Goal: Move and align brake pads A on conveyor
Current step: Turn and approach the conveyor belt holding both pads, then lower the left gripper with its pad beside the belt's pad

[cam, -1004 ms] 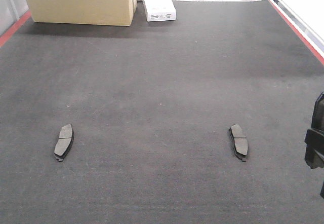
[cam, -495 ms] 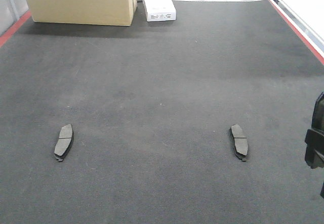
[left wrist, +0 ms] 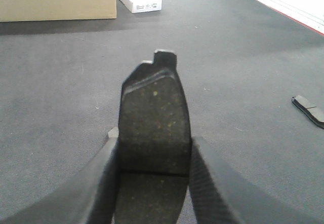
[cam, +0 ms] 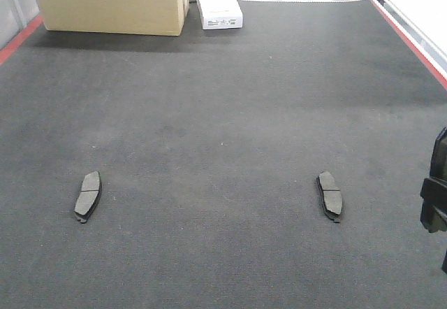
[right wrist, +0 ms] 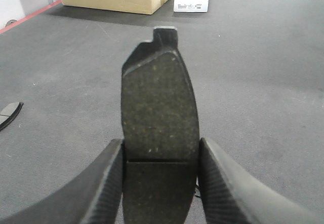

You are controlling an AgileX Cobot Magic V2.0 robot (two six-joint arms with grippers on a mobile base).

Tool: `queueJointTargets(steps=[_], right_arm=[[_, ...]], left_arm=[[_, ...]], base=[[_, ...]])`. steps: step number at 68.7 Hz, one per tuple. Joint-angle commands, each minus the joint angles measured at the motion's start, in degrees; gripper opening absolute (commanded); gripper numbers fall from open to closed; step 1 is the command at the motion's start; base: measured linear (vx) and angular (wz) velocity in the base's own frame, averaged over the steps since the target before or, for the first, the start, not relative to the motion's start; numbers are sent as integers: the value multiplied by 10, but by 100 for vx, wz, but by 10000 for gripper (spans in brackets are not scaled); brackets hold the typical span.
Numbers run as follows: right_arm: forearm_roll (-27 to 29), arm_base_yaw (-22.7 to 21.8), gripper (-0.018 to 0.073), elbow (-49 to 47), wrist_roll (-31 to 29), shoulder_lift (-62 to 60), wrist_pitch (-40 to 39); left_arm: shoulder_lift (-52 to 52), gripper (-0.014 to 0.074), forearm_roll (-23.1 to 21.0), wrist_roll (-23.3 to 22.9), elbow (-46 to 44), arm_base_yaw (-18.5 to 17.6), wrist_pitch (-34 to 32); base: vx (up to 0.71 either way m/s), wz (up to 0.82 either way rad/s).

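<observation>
Two brake pads A lie flat on the dark woven conveyor (cam: 223, 113), one at the left (cam: 88, 196) and one at the right (cam: 330, 196), both lengthwise. My left gripper (left wrist: 154, 155) is shut on a third dark pad (left wrist: 154, 112) that points forward over the belt; the right lying pad shows to its right. My right gripper (right wrist: 161, 158) is shut on another pad (right wrist: 159, 102), with the left lying pad at the left edge. In the front view only a dark part of my right arm (cam: 434, 197) shows at the right edge.
A cardboard box (cam: 112, 1) and a long white box (cam: 218, 1) stand at the far end of the belt. Red edge strips run along the left (cam: 17, 40) and right (cam: 401, 33) sides. A white line (cam: 300, 0) crosses the far end.
</observation>
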Motion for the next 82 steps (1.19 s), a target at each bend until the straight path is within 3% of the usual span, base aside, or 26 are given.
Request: queueJointTargets(steps=[1, 8, 22, 38, 54, 68, 82], right_arm=[[-11, -1, -7, -18, -4, 3, -55], [-11, -1, -7, -18, -4, 3, -55], [-11, -1, -7, -18, -4, 3, -55], [-11, -1, -7, -18, -4, 3, -55], [-11, -1, -7, -18, -4, 3, -55], [-11, -1, -7, -18, -4, 3, -55], [-11, -1, -7, -18, -4, 3, -55]], left_arm=[[8, -6, 12, -10, -16, -2, -52], [32, -5, 13, -19, -17, -2, -42], [199, 1, 10, -61, -45, -2, -29], [419, 12, 6, -95, -158, -2, -33], [604, 25, -34, -127, -262, -2, -24], [713, 41, -32, -204, -305, 0, -39], [791, 68, -38, -210, -370, 2, -17]], base=[[0, 0], [0, 0], [0, 0], [0, 0], [0, 0], [0, 0], [0, 0]])
